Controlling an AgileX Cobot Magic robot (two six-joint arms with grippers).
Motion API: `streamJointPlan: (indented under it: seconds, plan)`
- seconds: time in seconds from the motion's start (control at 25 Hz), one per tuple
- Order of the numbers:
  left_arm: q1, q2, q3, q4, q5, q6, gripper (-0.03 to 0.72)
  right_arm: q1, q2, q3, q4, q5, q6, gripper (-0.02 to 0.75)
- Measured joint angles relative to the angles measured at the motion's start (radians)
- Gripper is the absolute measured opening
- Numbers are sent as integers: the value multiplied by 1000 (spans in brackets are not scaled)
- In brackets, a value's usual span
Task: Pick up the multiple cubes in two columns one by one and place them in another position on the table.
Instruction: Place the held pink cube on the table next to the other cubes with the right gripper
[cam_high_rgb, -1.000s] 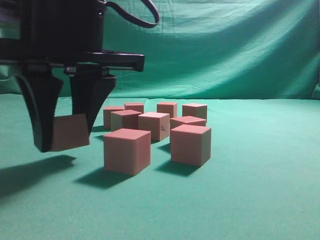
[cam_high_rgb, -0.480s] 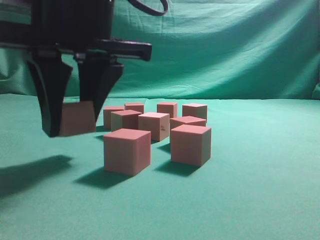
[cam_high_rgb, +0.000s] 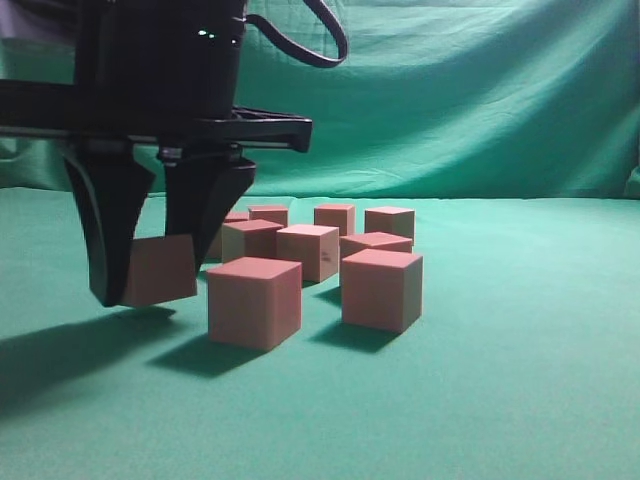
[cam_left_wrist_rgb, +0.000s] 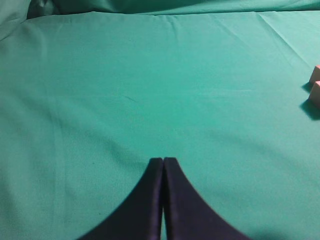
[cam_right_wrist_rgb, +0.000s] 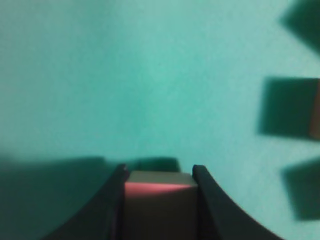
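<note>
Several reddish-pink cubes stand in two columns on the green table (cam_high_rgb: 520, 380); the nearest are the front-left cube (cam_high_rgb: 254, 302) and the front-right cube (cam_high_rgb: 381, 290). My right gripper (cam_high_rgb: 150, 290) has reached across to the left of the columns. It is shut on one cube (cam_high_rgb: 160, 270), held slightly tilted just above the cloth. The right wrist view shows that held cube (cam_right_wrist_rgb: 159, 200) between the jaws (cam_right_wrist_rgb: 159, 172). My left gripper (cam_left_wrist_rgb: 163, 160) is shut and empty over bare cloth; two cubes (cam_left_wrist_rgb: 315, 92) peek in at its right edge.
A draped green backdrop (cam_high_rgb: 480, 100) hangs behind the table. Open cloth lies in front of and to the right of the cubes. Shadows of neighbouring cubes (cam_right_wrist_rgb: 287, 107) fall to the right of the held cube in the right wrist view.
The right gripper, still holding its cube, rose and shifted a little right, then came back down close to the cloth. The standing cubes have not moved.
</note>
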Motion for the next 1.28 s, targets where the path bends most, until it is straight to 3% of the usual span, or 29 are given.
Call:
streamJointPlan:
  seconds: [1.28]
  plan:
    - [0, 0, 0, 0, 0, 0, 0, 0, 0, 1, -8, -6, 11, 251]
